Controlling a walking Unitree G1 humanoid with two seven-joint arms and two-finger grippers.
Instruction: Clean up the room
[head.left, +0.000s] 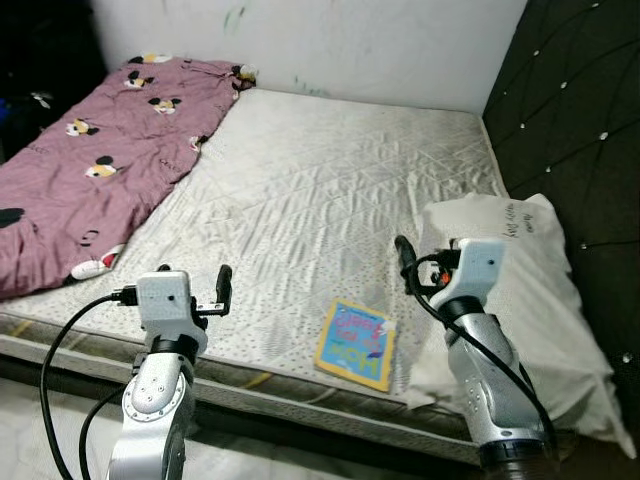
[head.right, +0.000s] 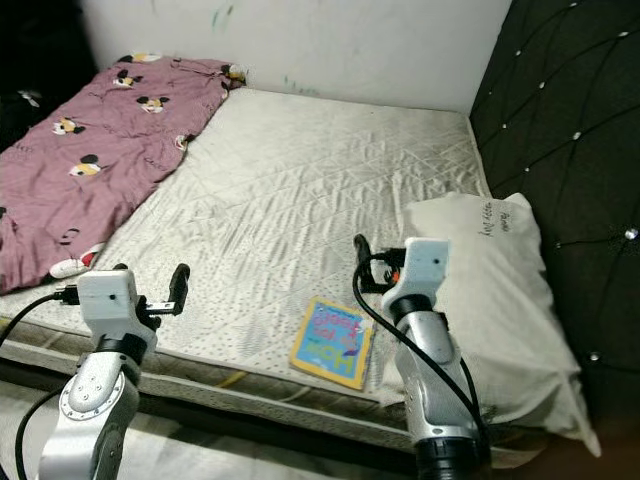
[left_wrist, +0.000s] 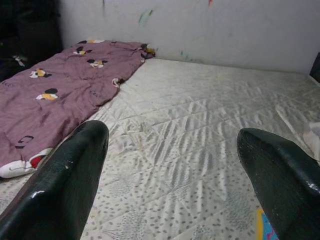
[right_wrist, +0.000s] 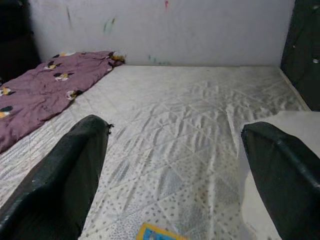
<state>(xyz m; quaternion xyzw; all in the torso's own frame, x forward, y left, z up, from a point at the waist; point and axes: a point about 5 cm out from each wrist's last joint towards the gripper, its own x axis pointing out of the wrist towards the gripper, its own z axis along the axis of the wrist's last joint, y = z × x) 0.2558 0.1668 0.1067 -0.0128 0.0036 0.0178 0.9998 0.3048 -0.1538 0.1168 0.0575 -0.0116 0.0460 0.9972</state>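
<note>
A colourful book lies near the bed's front edge, between both grippers, below the right gripper's spread, empty fingers; left gripper likewise open, empty.

Bed: bare quilted mattress, off-white, creased. Wall at its far edge: white, marked with green scribbles. Headboard along the right edge: dark, tufted, button-studded. Far left corner is left in deep shadow. Light is even, indoor.
</note>
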